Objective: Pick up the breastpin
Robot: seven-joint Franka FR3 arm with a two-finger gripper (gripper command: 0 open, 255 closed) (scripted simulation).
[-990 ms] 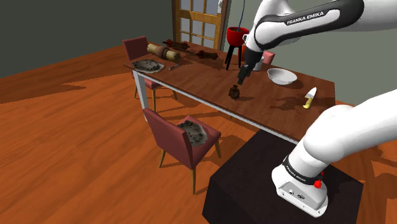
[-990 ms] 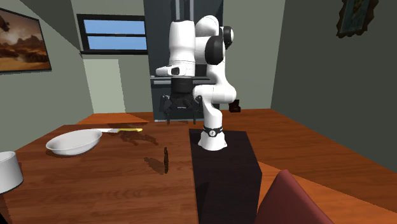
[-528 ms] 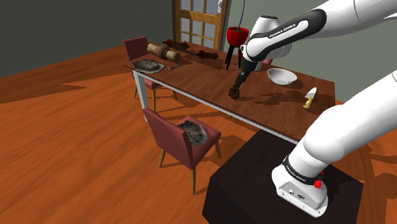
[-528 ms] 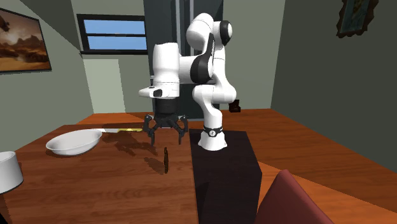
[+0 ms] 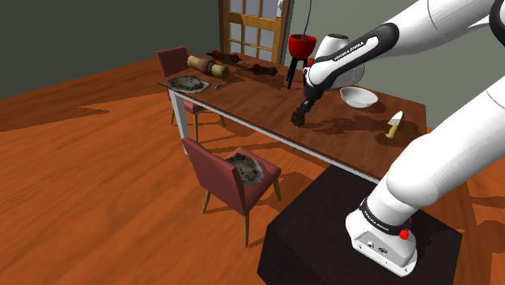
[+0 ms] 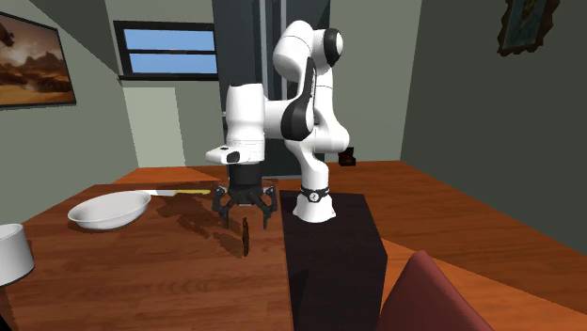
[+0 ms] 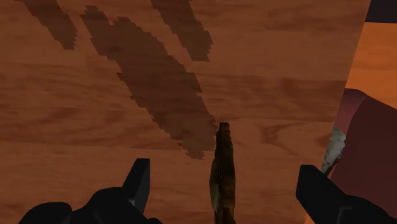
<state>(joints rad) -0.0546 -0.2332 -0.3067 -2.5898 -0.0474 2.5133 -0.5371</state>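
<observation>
Claw (image 6: 245, 212) spread wide, empty, fingers either side of the breastpin (image 7: 222, 175) w/o touching it. Pin stands on edge on the bench (image 6: 141, 273), directly under the claw, approx. centred btwn the fingers, flat faces toward them, so prob. a straight drop & squeeze. Arm (image 5: 350, 55) reads "FRANKA EMIKA".
</observation>
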